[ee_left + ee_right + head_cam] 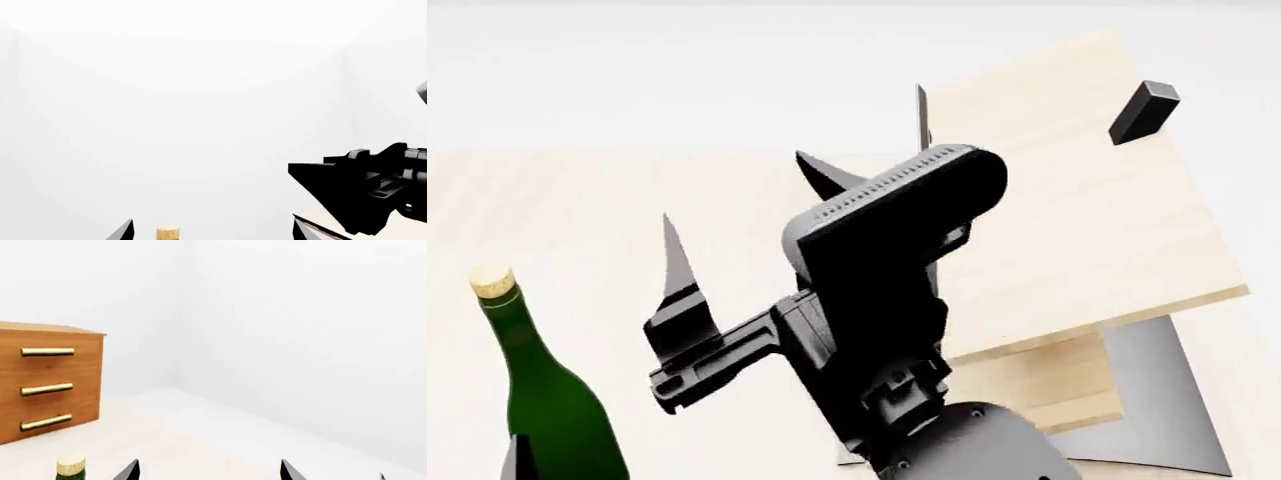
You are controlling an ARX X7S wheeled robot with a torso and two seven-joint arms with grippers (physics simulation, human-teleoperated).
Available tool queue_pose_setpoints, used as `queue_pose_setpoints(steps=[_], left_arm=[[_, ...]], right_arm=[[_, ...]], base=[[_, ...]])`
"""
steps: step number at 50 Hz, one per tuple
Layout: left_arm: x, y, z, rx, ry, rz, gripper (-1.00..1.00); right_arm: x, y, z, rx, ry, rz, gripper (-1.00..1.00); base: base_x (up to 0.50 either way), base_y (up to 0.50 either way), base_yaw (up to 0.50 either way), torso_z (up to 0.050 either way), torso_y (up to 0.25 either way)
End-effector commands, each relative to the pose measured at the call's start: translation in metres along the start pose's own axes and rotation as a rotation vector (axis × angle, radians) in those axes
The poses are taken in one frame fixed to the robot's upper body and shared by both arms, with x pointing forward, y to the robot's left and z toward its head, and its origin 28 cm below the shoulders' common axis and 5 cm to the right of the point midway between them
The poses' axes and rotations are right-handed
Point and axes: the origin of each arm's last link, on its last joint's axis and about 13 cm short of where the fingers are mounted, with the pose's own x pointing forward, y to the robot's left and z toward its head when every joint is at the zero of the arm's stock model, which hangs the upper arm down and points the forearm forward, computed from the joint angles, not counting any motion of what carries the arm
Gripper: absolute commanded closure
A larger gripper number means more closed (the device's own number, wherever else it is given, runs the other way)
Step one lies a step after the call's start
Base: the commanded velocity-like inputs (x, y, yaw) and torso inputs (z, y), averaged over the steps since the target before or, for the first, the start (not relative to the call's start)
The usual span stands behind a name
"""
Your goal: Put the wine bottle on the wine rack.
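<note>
- Head view, nearest the camera: a dark robot arm (888, 330) fills the centre, rising from 6 o'clock. It is taken to be the right arm, since the other black arm is seen in the left wrist view.
- The right gripper (741, 235) is carried at the arm's end. Its two pointed black fingers are spread wide, one tip toward 9 o'clock and one toward 12 o'clock, with nothing held between them.
- The wine bottle (547, 410) is seen at 8 o'clock, standing upright on the pale wooden table (587, 210). It is dark green glass with a beige cork on top. It is not touched by either gripper.
- A dark finger tip is just visible at the frame's lower edge beside the bottle; it is judged to belong to the left gripper.
- Further back, from 1 to 5 o'clock, the wine rack (1081, 200) is seen: slanted pale wood panels over a grey metal base, with a small black block near the upper corner. The slant is judged to be meant for cradling a bottle laid on its side.
- Left wrist view: the left gripper (212, 231) shows only two finger tips, set apart and empty, the cork just inside one tip.
- Right wrist view: the cork lies outside the spread finger tips. A brown cabinet (47, 380) with brass handles stands beyond.
- The task is judged not yet begun in earnest.
</note>
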Motion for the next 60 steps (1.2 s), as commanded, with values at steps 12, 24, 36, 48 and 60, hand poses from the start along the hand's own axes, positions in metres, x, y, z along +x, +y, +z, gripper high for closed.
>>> queue_pose_setpoints(steps=[12,24,36,48,60], left_arm=[[-0.001,-0.002,0.000,0.000,0.000,-0.009,-1.00],[-0.001,-0.002,-0.001,0.000,0.001,-0.009,-1.00],[-0.001,-0.002,-0.001,0.000,0.001,-0.007,-1.00],[-0.001,-0.002,-0.001,0.001,0.003,-0.008,-1.00],[-0.002,-0.002,-0.003,0.000,0.007,-0.011,-1.00]], right_arm=[[0.010,-0.001,0.031,0.244,0.257,0.565,-1.00],[0.040,-0.014,0.024,0.241,0.319,0.559,-1.00],[0.061,-0.024,0.012,0.210,0.370,0.607,-1.00],[0.074,-0.026,0.004,0.223,0.399,0.621,-1.00],[0.079,-0.021,0.001,0.251,0.392,0.617,-1.00]], base=[[0.00,0.00,0.00,0.000,0.000],[0.00,0.00,0.00,0.000,0.000],[0.00,0.00,0.00,0.000,0.000],[0.00,0.00,0.00,0.000,0.000],[0.00,0.00,0.00,0.000,0.000]])
